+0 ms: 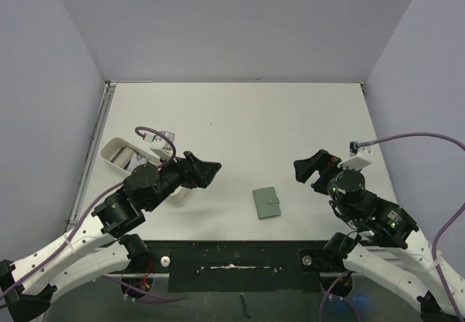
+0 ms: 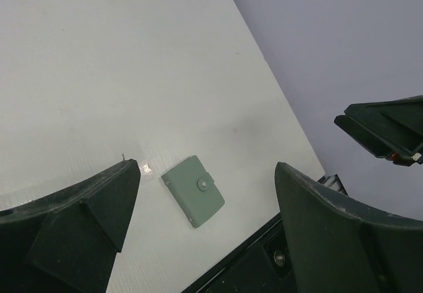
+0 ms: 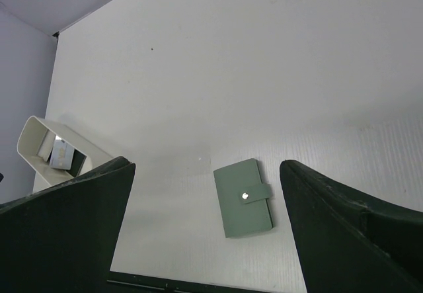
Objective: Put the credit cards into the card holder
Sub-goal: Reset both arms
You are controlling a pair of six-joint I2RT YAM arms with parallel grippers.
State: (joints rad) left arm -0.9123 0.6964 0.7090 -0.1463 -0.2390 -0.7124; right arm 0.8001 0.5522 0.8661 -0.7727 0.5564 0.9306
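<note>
Matt card holder (image 3: 243, 197), shiny metal snap (image 3: 245, 196)

Sage-green card holder (image 1: 267, 203) folded shut, snap tab fastened, flat near the table (image 1: 240, 126) front edge, credit cards (image 3: 61, 154) indistinct inside white tray (image 3: 26, 134), well apart

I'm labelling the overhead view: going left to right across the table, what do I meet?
white tray → left gripper → card holder → right gripper

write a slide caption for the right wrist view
Open right gripper frames the closed green card holder lying flat, with the white tray at the left edge.
</note>
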